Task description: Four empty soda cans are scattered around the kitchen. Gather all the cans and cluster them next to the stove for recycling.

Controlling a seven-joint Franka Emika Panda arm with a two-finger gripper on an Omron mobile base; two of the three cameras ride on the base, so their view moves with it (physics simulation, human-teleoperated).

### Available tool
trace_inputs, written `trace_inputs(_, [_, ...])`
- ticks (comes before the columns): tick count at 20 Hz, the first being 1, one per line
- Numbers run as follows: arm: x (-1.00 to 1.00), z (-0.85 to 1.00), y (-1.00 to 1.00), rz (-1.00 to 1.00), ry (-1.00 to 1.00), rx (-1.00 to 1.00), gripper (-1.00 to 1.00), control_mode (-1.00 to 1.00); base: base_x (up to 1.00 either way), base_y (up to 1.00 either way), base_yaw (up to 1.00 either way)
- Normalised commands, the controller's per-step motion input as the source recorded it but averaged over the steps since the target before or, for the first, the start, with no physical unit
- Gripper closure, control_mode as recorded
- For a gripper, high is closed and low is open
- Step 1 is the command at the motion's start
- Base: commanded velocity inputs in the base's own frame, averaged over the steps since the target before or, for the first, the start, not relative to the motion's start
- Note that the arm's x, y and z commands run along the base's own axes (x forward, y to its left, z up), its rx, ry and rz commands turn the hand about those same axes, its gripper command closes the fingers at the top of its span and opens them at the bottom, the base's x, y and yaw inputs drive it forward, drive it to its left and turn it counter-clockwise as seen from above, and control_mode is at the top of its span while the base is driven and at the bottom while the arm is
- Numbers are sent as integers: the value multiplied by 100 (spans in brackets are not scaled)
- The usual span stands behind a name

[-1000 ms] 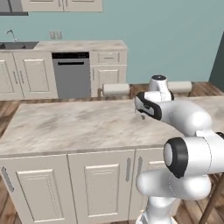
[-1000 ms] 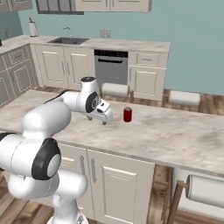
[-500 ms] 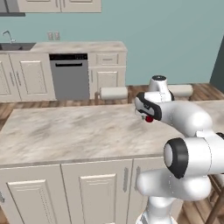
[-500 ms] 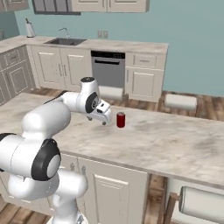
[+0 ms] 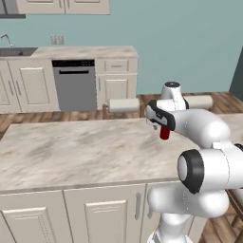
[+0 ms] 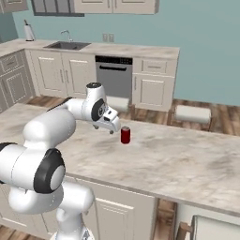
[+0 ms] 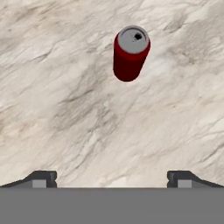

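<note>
My base has rolled toward the marble island (image 6: 187, 164) over the last second, so the red soda can (image 6: 125, 135) now stands closer in front of me, upright and untouched. My gripper (image 6: 111, 126) hangs just beside it, to its left in the right base view, jaws spread wide and empty. I judge this the approach to a first pickup; nothing is gathered yet. Behind the island run white cabinets, a sink (image 6: 67, 45), a dishwasher (image 6: 113, 77) and a teal wall.

Kitchen; sink (image 6: 65, 45), dishwasher (image 6: 114, 76), cabinets (image 6: 153, 84)
</note>
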Motion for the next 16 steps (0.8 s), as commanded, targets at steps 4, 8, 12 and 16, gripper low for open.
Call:
trace_inputs(4, [0, 0, 0, 0, 0, 0, -100, 100, 37, -26, 0])
trace_inputs(8, [0, 0, 0, 0, 0, 0, -100, 100, 34, -24, 0])
trace_inputs(12, [0, 0, 0, 0, 0, 0, -100, 100, 26, -18, 0])
trace_inputs(16, [0, 0, 0, 0, 0, 0, -100, 100, 15, -14, 0])
